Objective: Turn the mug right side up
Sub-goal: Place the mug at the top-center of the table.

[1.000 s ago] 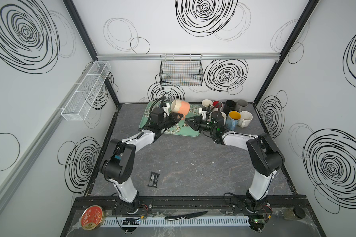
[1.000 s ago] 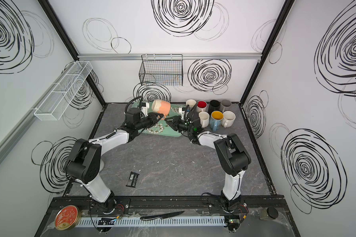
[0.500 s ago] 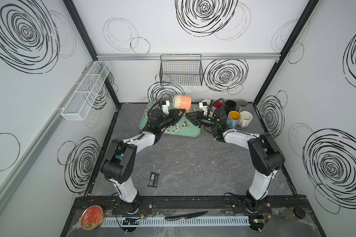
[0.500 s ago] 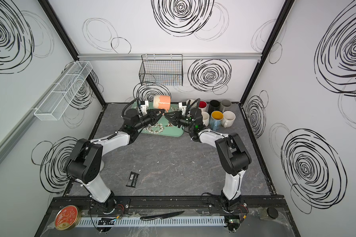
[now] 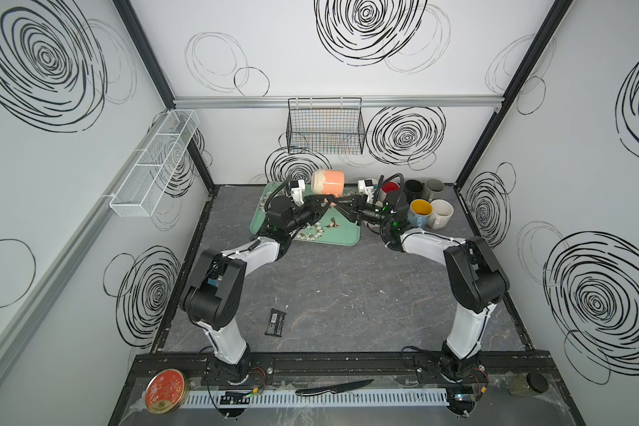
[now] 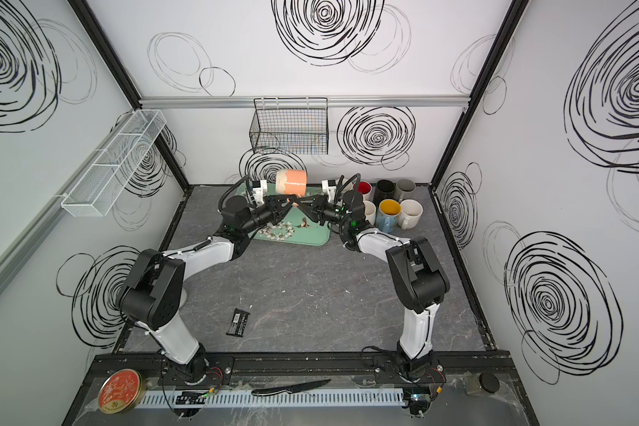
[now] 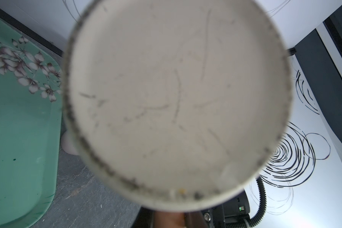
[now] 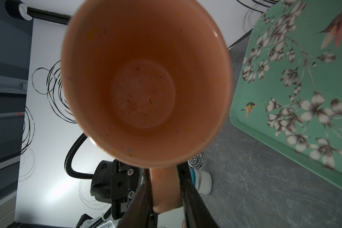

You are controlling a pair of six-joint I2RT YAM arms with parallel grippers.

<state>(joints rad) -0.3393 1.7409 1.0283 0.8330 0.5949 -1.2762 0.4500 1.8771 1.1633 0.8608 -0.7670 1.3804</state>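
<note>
- Sideways mug (image 5: 327, 181), held aloft just above both fingertips; long axis level, base facing left end effector (image 5: 321, 204), mouth facing right end effector (image 5: 339, 205).
- Left end effector pinches the handle (image 8: 166, 189); right end effector straddles it, and whether it is clamping cannot be told.

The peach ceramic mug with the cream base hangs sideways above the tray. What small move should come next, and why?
Probably open the left gripper. The peach ceramic mug with the cream base lies sideways over the green flowered tray, and the right gripper appears closed on its handle; freed, that wrist could roll the mouth upward.
</note>
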